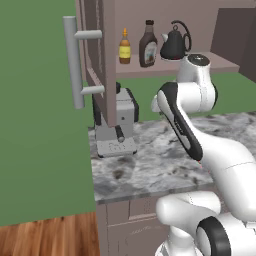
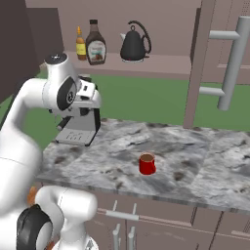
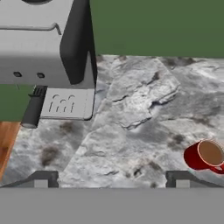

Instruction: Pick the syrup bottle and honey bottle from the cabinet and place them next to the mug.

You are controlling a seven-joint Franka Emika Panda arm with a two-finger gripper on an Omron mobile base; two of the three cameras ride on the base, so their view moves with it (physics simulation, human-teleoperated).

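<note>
Gripper (image 3: 111,180) jaws stand wide apart and hold nothing, hanging above the grey marbled stone counter (image 3: 131,109) between the silver-and-black coffee machine (image 3: 43,43) and the mug.

By my reading no bottle has been fetched yet, and the reach up to the shelf is the step in hand. The brownish-mauve wall cabinet (image 1: 100,60) stands open, its door swung out. On its shelf the dark brown wide-bodied syrup bottle (image 1: 148,45) stands upright, long axis vertical, black cap up. Just beside it the slim amber honey bottle (image 1: 125,47) is upright too, nozzle up. The small bright red mug (image 2: 147,164) sits on the counter, mouth up.

Next, the arm must rise and square the jaws on one bottle's body.
</note>
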